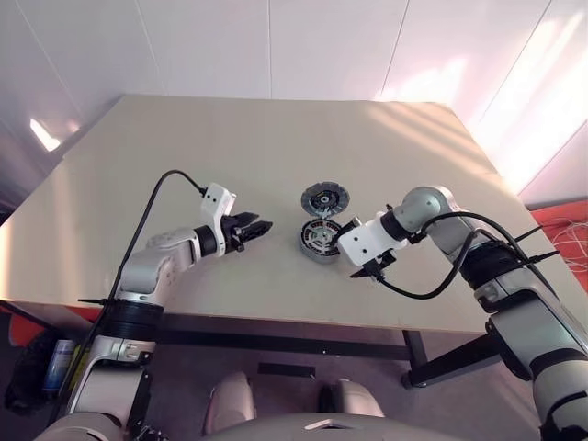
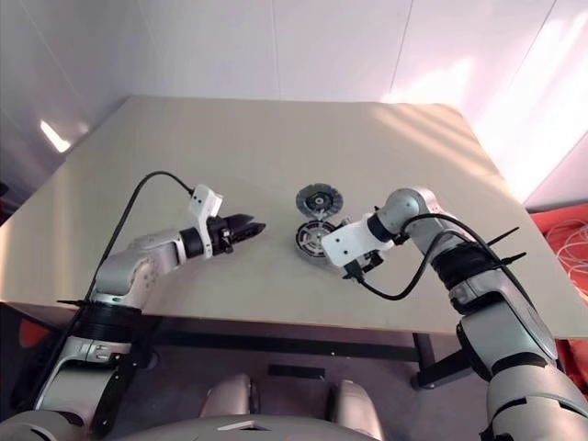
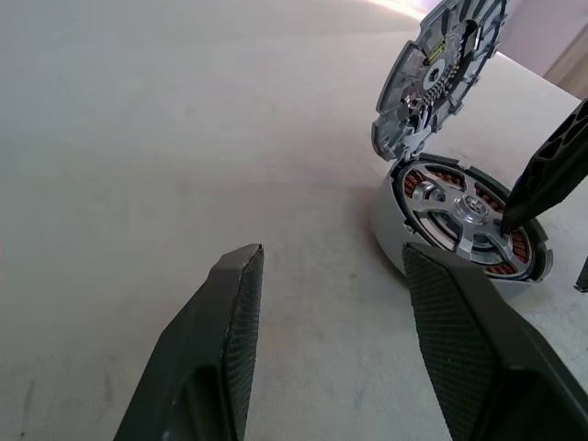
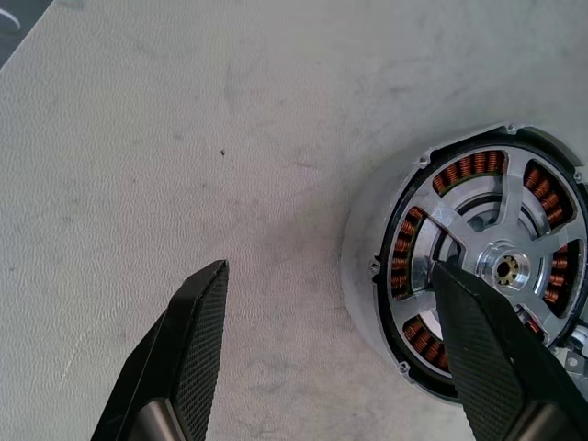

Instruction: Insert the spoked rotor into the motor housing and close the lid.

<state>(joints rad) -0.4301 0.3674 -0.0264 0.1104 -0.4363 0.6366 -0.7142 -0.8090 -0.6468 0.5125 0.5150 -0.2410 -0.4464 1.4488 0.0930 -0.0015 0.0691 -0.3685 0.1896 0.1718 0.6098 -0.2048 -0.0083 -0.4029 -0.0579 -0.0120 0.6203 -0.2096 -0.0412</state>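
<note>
Motor housing [image 4: 478, 276] edge cropped, rt wrist.

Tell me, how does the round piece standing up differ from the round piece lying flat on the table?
The lid stands tilted up on edge, while the motor housing lies flat on the table. The lid's inner face is grey with a ribbed rim; the housing shows coppery windings. The housing already holds the silver spoked rotor, while the lid holds a central hub and small parts. Both are round, look about the same width, and meet at one edge.
</note>
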